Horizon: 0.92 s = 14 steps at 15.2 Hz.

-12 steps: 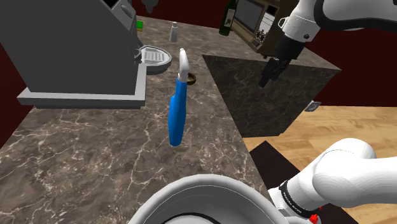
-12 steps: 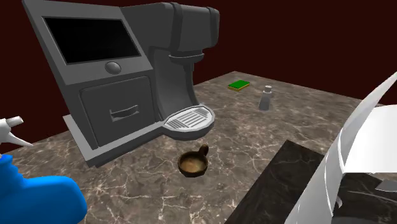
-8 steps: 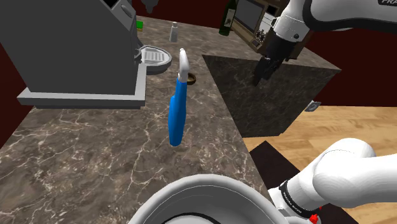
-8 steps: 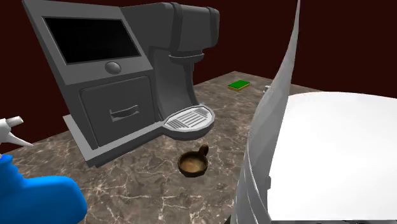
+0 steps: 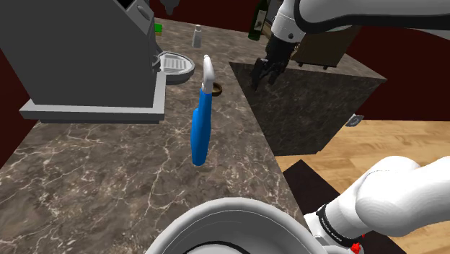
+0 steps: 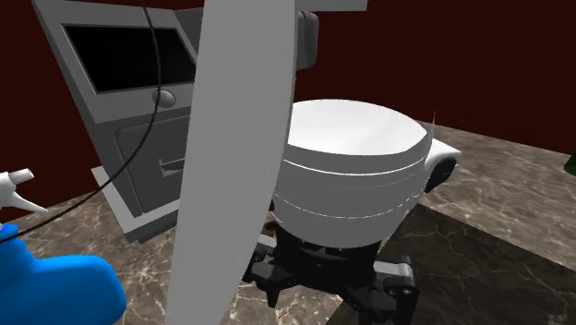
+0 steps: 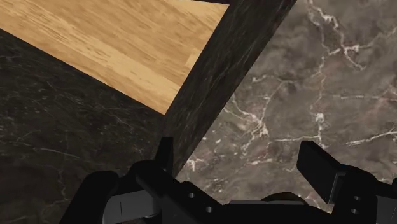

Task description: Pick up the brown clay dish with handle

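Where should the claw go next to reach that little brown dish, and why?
Probably a short shift toward the shoulder view's left and downward: the open claw hangs by the counter's edge, apart from the brown dish lying beside the blue spray bottle.

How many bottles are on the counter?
2. A blue spray bottle stands in the middle of the counter; a dark bottle stands at the back, beside the arm, which may hide more.
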Available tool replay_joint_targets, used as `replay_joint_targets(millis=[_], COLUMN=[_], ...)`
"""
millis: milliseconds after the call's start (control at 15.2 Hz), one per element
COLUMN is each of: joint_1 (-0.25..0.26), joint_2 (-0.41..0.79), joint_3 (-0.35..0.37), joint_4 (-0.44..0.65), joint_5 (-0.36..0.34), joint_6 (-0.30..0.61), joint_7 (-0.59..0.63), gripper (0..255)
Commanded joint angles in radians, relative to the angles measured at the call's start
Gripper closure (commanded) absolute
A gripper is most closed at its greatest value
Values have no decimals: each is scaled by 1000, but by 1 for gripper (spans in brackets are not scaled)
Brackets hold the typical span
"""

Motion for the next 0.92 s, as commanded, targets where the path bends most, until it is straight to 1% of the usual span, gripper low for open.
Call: replay_joint_targets(millis=[0, 462, 858], joint_1=[4, 19, 44], joint_2=[65, 310, 532], joint_3=[19, 79, 110], joint_4=[43, 252, 487], joint_5=[1, -26, -78], joint_6=[31, 95, 101], joint_7=[33, 152, 251], gripper=[0, 0, 0])
